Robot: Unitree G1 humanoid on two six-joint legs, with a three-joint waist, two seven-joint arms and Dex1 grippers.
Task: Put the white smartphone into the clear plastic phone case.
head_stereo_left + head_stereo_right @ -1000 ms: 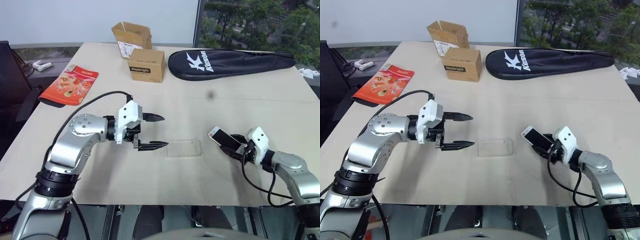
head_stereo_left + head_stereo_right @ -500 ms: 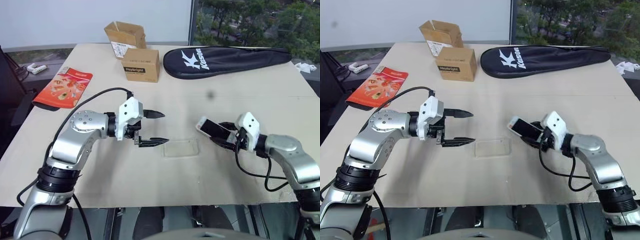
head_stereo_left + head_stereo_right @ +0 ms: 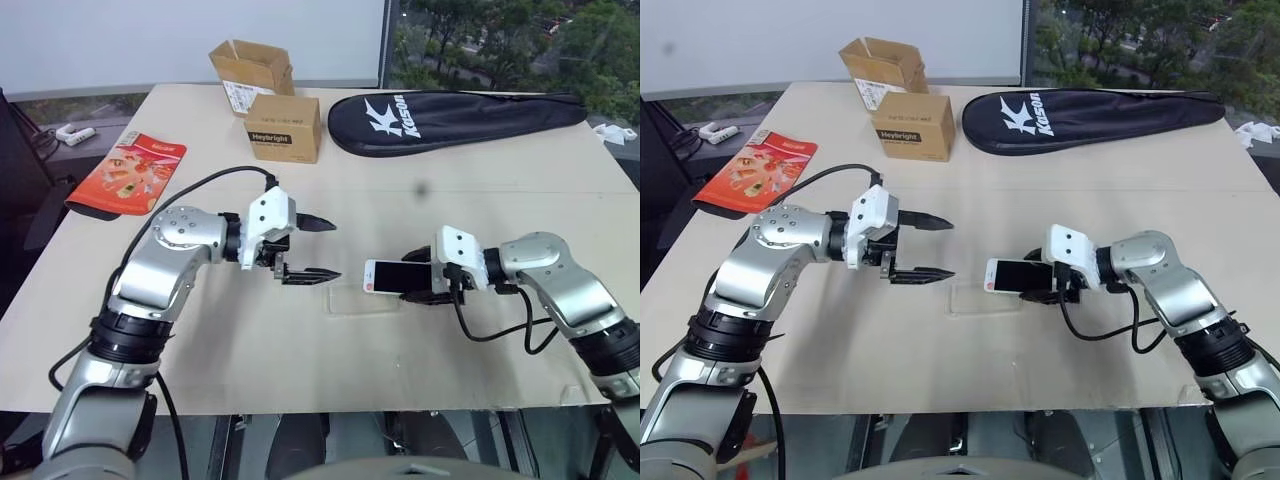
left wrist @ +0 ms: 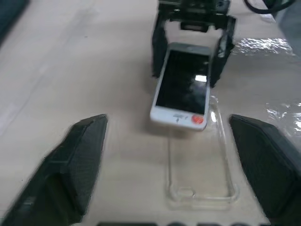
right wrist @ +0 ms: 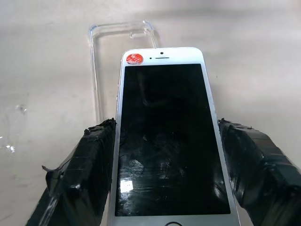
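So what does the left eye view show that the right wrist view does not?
Left eye view alone: the left gripper, open beside the case, plus the cardboard boxes, the black racket bag and the red packet.
Right wrist view alone: the print on the phone's red sticker.
Both: the white smartphone in the right gripper, above the clear plastic phone case.

- The clear plastic phone case [image 5: 120, 33] is covered along much of its length by the white smartphone [image 5: 164, 136] held above it.
- The smartphone's home button is cut by the right wrist picture's lower edge.
- The red sticker [image 5: 134, 58] bears print too small to read.
- The left gripper's fingers [image 4: 77, 160] look blurred and run off the frame.
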